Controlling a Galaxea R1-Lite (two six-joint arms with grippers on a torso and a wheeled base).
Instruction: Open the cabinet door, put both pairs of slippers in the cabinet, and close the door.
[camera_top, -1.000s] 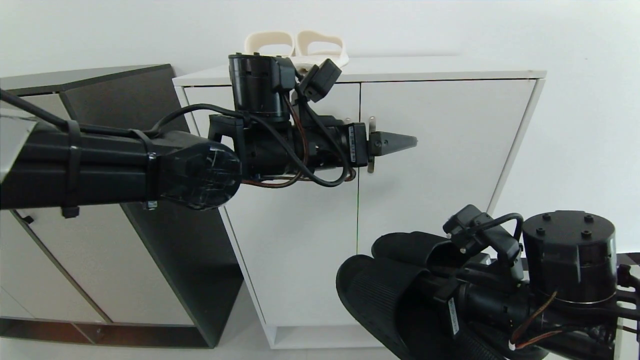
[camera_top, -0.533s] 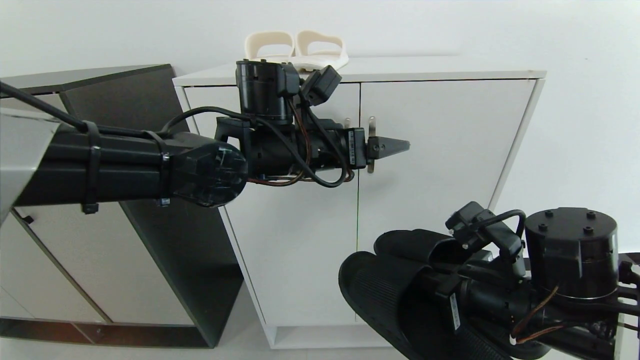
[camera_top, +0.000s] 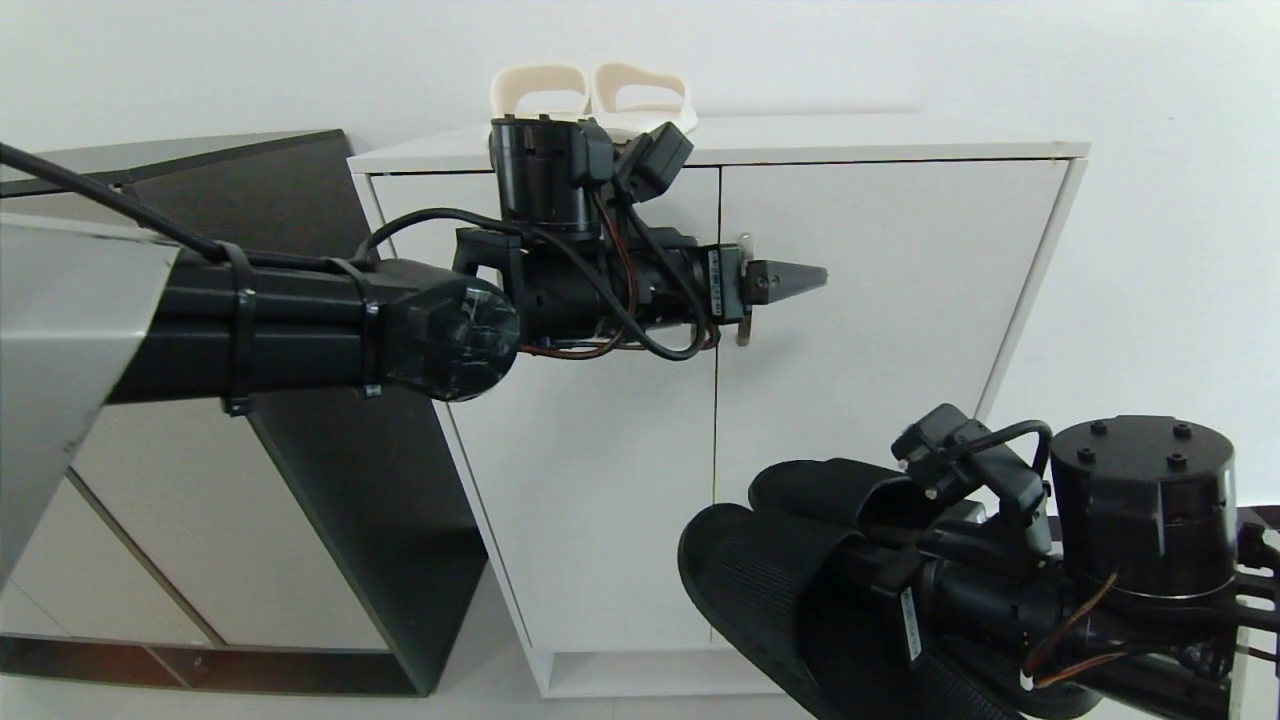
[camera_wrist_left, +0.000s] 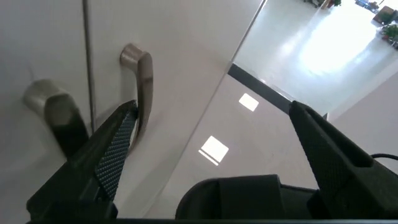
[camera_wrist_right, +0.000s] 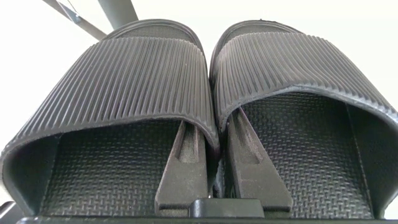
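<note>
Just beside left pincer (camera_wrist_left: 211, 118), door handle (camera_wrist_left: 144, 78).

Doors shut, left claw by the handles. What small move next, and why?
Probably nudge the left claw sideways until the door handle sits between its open fingers, then shut on it. The handle lies beside one fingertip, not centred; the cabinet door is closed, and the right claw is occupied holding the black slippers.

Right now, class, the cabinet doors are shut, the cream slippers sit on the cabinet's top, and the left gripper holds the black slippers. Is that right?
One thing is wrong: the right gripper, not the left, holds the black slippers, as the right wrist view shows. The cabinet doors are shut and the cream slippers sit on top.
</note>
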